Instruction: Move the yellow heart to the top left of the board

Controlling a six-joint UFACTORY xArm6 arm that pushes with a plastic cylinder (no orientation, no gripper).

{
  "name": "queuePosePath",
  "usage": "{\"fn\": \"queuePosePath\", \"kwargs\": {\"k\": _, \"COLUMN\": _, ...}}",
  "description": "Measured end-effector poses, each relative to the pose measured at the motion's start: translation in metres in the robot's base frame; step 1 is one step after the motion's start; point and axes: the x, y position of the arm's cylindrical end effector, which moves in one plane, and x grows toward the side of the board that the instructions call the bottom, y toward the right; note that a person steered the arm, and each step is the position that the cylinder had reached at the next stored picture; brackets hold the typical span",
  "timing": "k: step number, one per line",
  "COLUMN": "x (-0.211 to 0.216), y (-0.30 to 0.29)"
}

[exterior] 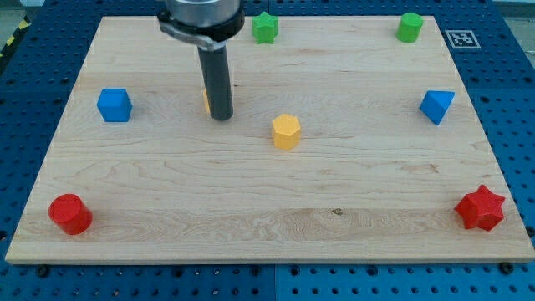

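Only a thin yellow sliver of the small yellow heart block (206, 100) shows, its shape unreadable, hidden behind the straight dark rod; the tip (221, 117) touches its right side, upper-left of centre on the pale wooden board (334, 192), left of the yellow hexagonal block (286, 131)

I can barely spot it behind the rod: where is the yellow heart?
The yellow heart sits in the view's upper left-centre, mostly hidden behind my tip, between the blue cube and the yellow hexagonal block.

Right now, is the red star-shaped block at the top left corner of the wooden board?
No, the red star-shaped block lies near the bottom right corner of the wooden board, far from the top left.
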Motion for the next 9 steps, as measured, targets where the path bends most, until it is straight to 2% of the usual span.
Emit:
{"fn": "queuePosePath", "kwargs": {"k": 3, "x": -0.115, "y": -0.015}}
{"fn": "queuePosePath", "kwargs": {"k": 4, "x": -0.137, "y": -0.065}}
{"fn": "queuePosePath", "kwargs": {"k": 5, "x": -0.121, "y": -0.065}}
{"fn": "queuePosePath", "kwargs": {"k": 7, "x": -0.067, "y": 0.034}}
{"fn": "queuePosePath", "kwargs": {"k": 8, "x": -0.067, "y": 0.023}}
{"fn": "queuePosePath", "kwargs": {"k": 9, "x": -0.079, "y": -0.023}}
